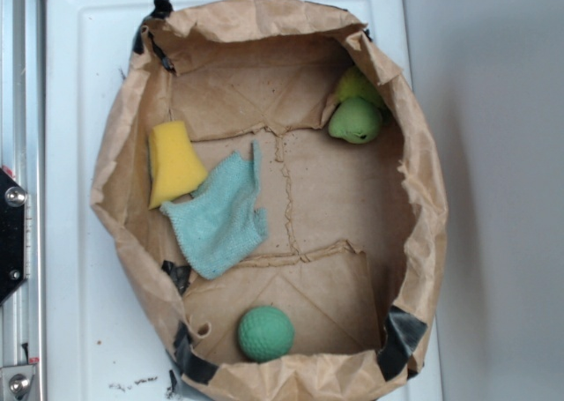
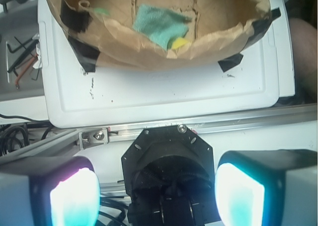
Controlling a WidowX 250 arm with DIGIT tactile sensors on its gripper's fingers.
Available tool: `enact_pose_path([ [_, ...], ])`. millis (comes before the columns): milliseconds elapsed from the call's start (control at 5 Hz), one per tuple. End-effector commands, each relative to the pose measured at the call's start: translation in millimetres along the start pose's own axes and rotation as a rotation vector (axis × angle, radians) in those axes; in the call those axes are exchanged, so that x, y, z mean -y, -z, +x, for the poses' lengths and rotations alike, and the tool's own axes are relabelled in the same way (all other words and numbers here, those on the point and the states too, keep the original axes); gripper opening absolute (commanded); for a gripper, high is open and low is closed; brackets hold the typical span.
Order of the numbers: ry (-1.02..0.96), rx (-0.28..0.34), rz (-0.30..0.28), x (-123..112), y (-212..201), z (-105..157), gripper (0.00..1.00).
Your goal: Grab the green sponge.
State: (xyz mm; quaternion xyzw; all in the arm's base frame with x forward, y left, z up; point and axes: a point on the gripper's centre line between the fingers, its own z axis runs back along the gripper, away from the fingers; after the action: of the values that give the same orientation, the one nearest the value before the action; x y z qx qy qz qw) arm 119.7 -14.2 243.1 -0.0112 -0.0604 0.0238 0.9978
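The green sponge (image 1: 174, 161) is the teal, cloth-like piece. It lies at the left inside a brown paper bag tray (image 1: 425, 198), its upper left side against a yellow foam block. In the wrist view only a yellow sliver of the block (image 2: 180, 43) shows under the sponge (image 2: 159, 23), beyond the bag's near wall (image 2: 149, 57). My gripper (image 2: 156, 196) is open, its two glowing pads (image 2: 74, 198) wide apart with nothing between them. It hangs over the robot's black base, well short of the bag. The exterior view does not show it.
A dark green dimpled ball (image 1: 265, 333) sits at the bag's near end. A light green soft object (image 1: 355, 119) rests in the far right corner. The bag stands on a white board (image 1: 88, 313) beside a metal rail (image 1: 18, 198). Hex keys (image 2: 22, 57) lie off the board.
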Motion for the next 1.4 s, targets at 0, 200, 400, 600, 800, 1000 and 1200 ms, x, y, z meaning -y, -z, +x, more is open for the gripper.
enact_pose_path([
  [0, 0.0, 0.0, 0.0, 0.0, 0.0, 0.0, 1.0],
  [200, 0.086, -0.013, -0.016, -6.8, 10.1, 18.6, 1.0],
  [400, 0.025, -0.037, 0.038, -6.0, 19.7, 46.5, 1.0],
  [600, -0.044, -0.074, 0.061, -14.7, 31.9, 76.1, 1.0],
  [800, -0.003, -0.051, 0.077, -31.3, 44.1, 94.3, 1.0],
  [1000, 0.111, -0.025, 0.064, -41.9, 55.2, 110.2, 1.0],
  [1200, 0.209, -0.004, 0.055, -58.2, 70.3, 117.0, 1.0],
])
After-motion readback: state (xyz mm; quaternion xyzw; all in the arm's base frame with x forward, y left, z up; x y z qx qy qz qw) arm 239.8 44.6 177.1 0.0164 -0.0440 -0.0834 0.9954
